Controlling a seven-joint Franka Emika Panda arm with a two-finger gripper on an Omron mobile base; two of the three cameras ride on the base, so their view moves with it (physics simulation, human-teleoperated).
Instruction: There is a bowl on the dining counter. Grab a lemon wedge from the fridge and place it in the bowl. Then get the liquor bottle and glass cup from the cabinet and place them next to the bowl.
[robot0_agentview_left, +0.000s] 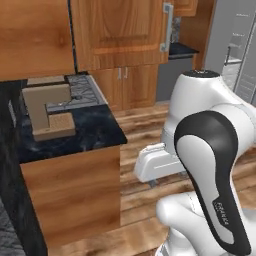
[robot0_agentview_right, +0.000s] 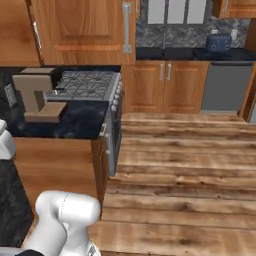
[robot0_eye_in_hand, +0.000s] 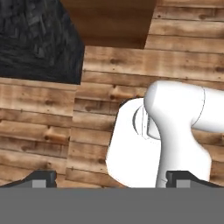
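Note:
In the hand view my gripper (robot0_eye_in_hand: 113, 178) points down at the wooden floor. Its two dark fingertips (robot0_eye_in_hand: 43, 177) stand far apart at the bottom edge with nothing between them, so it is open. The arm is folded close to the base in the left base view. A tall grey unit with a vertical bar handle, the fridge (robot0_agentview_left: 235, 55), stands at the far right of that view. An orange-brown cupboard over the worktop has its door open; I cannot tell whether it is the task's cabinet. The bowl, lemon wedge, liquor bottle and glass cup are out of view.
A dark marble worktop (robot0_agentview_left: 95, 130) on a wooden base carries a brown coffee machine (robot0_agentview_left: 47, 112), with a stove (robot0_agentview_right: 87, 82) behind it. A dark veined slab (robot0_eye_in_hand: 39, 43) lies at the left. Plank floor (robot0_agentview_right: 185, 175) opens to the right, towards low cupboards and a grey dishwasher (robot0_agentview_right: 225, 90).

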